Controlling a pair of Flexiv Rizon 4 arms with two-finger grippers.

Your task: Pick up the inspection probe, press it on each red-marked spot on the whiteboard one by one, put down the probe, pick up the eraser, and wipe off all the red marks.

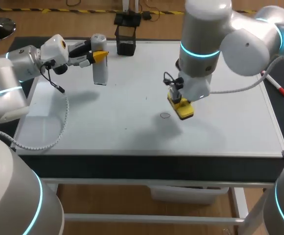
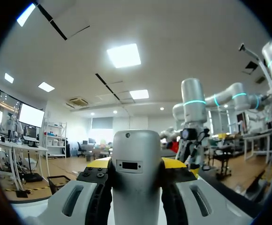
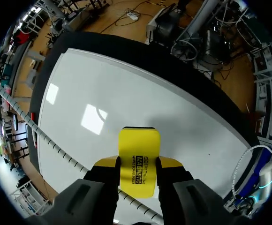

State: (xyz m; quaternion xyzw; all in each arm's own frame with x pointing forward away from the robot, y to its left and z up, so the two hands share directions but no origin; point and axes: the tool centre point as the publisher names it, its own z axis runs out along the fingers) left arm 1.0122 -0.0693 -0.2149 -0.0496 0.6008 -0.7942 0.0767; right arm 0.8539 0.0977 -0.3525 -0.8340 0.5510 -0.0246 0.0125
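Your right pincer (image 3: 138, 165) pinches the eraser (image 3: 139, 145) low over the whiteboard (image 3: 126, 93), probably to wipe. Your left pincer (image 2: 137, 164) pinches the probe (image 2: 137, 145) upright, aside.

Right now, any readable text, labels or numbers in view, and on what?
Eraser: lines of dark print on its yellow top, too small to read reliably.
Probe: small dark window, no legible text.
Whiteboard: no writing, only a faint ring.
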